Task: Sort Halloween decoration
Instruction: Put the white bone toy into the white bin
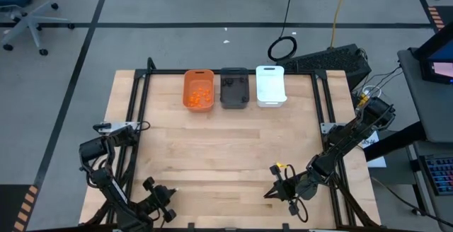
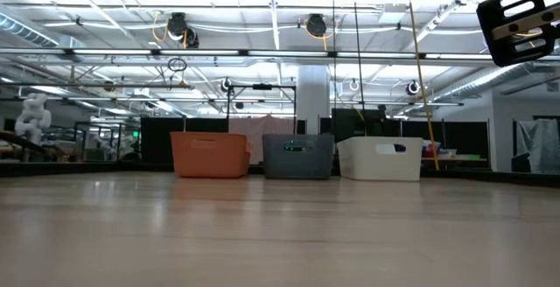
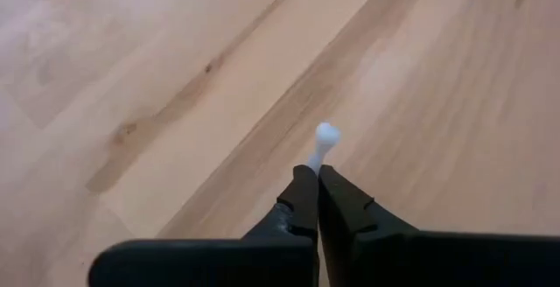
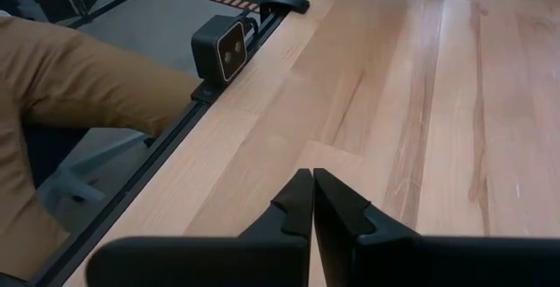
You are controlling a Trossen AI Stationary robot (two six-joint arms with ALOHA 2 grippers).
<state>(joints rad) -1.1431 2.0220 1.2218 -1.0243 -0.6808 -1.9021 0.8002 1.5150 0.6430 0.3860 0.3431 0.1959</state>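
Overhead, left gripper (image 3: 317,178) pinches white stick (image 3: 322,145), seemingly above wooden table (image 3: 175,77); right fingers (image 4: 297,201) together.

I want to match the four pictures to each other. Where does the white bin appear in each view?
High view: the white bin is at the table's far edge, rightmost of three bins.
Low view: far across the table, right of the dark grey bin.
Left wrist view: not in it.
Right wrist view: not in it.
Shared landmark: the orange bin, at the row's other end.

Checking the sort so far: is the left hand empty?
No, the left hand is shut on a small white stick above the table.
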